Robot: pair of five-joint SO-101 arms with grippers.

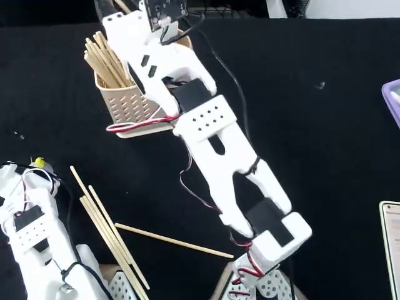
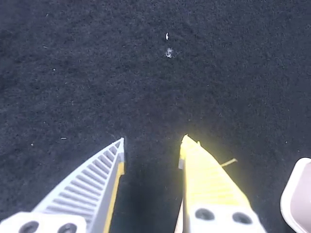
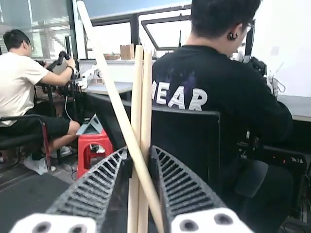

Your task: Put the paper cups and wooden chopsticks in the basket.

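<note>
- Chopsticks [image 3: 141, 97] stand nearly upright between the jaws of the right gripper [image 3: 138, 155], which is clenched on the bundle. One stick leans across the others.
- Right arm [image 1: 219, 150] stretches from the lower centre of the high view to the upper left. Its wrist is over the basket [image 1: 128, 103], where stored sticks [image 1: 103, 59] fan toward the upper left.
- The bundle is held out past the basket, not aimed down into it, so bringing it back and tipping the gripper down looks like the next call.
- Loose chopsticks [image 1: 109, 231] lie diagonally on the black table [image 1: 325, 187] at lower left. The left arm [image 1: 31, 231] is nearer them.
- Left gripper [image 2: 153, 145] hangs released, jaws moderately apart, holding nothing.
</note>
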